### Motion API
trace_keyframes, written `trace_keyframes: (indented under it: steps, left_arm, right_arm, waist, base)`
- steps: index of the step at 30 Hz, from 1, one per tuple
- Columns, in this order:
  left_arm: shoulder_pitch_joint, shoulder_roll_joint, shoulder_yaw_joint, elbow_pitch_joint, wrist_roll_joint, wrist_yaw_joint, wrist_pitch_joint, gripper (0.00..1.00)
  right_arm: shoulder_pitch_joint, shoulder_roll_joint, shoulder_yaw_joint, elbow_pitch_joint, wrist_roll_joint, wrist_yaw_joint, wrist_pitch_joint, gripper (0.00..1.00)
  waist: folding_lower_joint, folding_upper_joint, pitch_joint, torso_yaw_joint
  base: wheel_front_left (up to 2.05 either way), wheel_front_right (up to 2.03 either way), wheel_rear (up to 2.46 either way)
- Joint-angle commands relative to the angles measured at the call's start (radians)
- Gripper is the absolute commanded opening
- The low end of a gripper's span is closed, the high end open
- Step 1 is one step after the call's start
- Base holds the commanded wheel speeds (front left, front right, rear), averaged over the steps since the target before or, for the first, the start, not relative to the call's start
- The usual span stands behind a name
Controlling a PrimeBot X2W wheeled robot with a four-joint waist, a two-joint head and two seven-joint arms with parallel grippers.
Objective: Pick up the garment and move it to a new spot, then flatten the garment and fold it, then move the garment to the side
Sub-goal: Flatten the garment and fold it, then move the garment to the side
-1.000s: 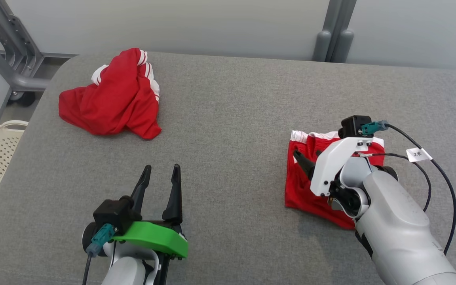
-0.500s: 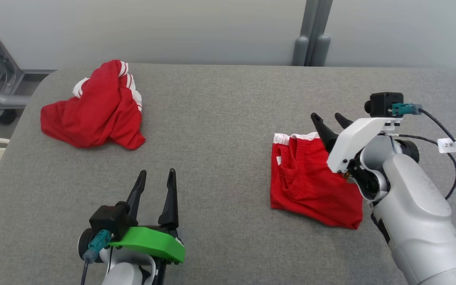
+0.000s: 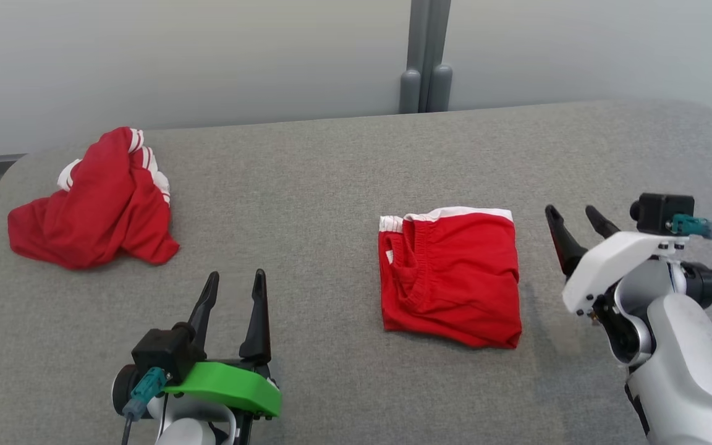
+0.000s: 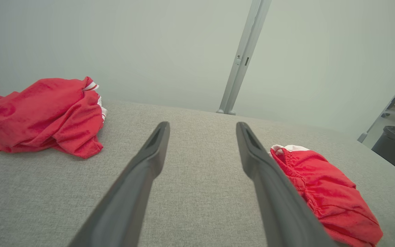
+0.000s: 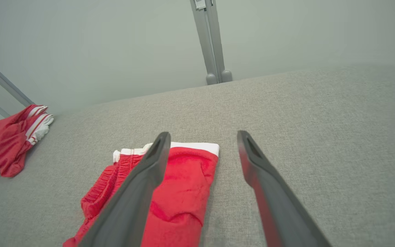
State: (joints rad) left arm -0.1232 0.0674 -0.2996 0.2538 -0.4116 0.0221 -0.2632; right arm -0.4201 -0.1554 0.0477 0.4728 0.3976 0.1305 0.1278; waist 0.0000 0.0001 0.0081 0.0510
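Folded garment (image 3: 452, 275) lies flat; right gripper (image 3: 572, 216) beside it, open.

A test lab: pale partition panels (image 3: 207, 55), metal post (image 3: 424, 55), grey padded table (image 3: 306, 179).

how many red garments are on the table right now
2. One folded red garment lies right of the table's middle, beside the open right gripper. One crumpled red garment sits at the far left. Nothing seems hidden.

No legible text; garment (image 3: 455, 284) tag (image 3: 389, 255) seemingly unreadable.
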Motion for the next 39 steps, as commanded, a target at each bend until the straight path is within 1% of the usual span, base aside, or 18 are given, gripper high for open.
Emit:
trace_keyframes:
  steps: [1,5,8,13,17,21,28,37,38,39]
  left_arm:
    - [0.016,0.005,-0.001,-0.007,0.007,0.005,0.003,1.0]
    - [0.015,0.011,-0.006,-0.016,0.011,0.009,0.009,1.0]
    - [0.008,0.016,-0.01,-0.026,0.012,0.009,0.013,1.0]
    - [-0.014,0.024,-0.01,-0.045,0.014,0.013,0.018,1.0]
    - [-0.024,0.028,-0.011,-0.058,0.015,0.017,0.021,1.0]
    - [-0.038,0.03,-0.012,-0.069,0.016,0.019,0.02,1.0]
    - [-0.057,0.03,-0.013,-0.071,0.013,0.018,0.015,1.0]
    - [-0.062,0.032,-0.007,-0.065,0.008,0.022,0.009,1.0]
    - [-0.062,0.032,-0.006,-0.065,0.007,0.023,0.008,1.0]
    - [-0.062,0.032,-0.006,-0.065,0.008,0.024,0.007,1.0]
  right_arm:
    - [0.022,-0.002,-0.004,-0.009,-0.011,0.0,0.007,1.0]
    - [0.07,-0.007,-0.013,-0.025,-0.021,0.0,0.049,1.0]
    - [0.081,-0.01,-0.014,-0.023,-0.001,0.0,0.089,1.0]
    - [0.058,-0.028,0.004,-0.003,0.04,0.0,0.15,1.0]
    - [0.025,-0.043,0.008,0.037,0.081,0.0,0.182,1.0]
    - [-0.013,-0.062,0.016,0.092,0.121,0.0,0.2,1.0]
    - [-0.06,-0.071,0.029,0.195,0.18,0.0,0.214,1.0]
    - [-0.089,-0.064,0.058,0.272,0.249,0.0,0.22,1.0]
    - [-0.095,-0.065,0.066,0.275,0.254,0.0,0.218,0.8]
    - [-0.1,-0.066,0.074,0.278,0.258,0.0,0.215,0.47]
  waist:
    - [0.0,-0.0001,-0.008,-0.015]
    - [0.0,-0.0001,-0.003,-0.02]
    - [0.0,-0.0001,0.007,-0.013]
    - [0.0,-0.0001,0.032,0.016]
    - [0.0,-0.0001,0.059,0.049]
    - [0.0,-0.0001,0.088,0.085]
    - [0.0,-0.0001,0.129,0.134]
    - [0.0,-0.0001,0.143,0.148]
    - [0.0,-0.0001,0.144,0.147]
    - [0.0,-0.0001,0.144,0.146]
  base:
    - [0.0,0.0,0.0]
    - [0.0,0.0,0.0]
    - [0.0,0.0,0.0]
    - [0.0,0.0,0.0]
    - [0.0,0.0,0.0]
    - [0.0,0.0,0.0]
    - [0.0,0.0,0.0]
    - [0.0,0.0,0.0]
    - [0.0,0.0,0.0]
    - [0.0,0.0,0.0]
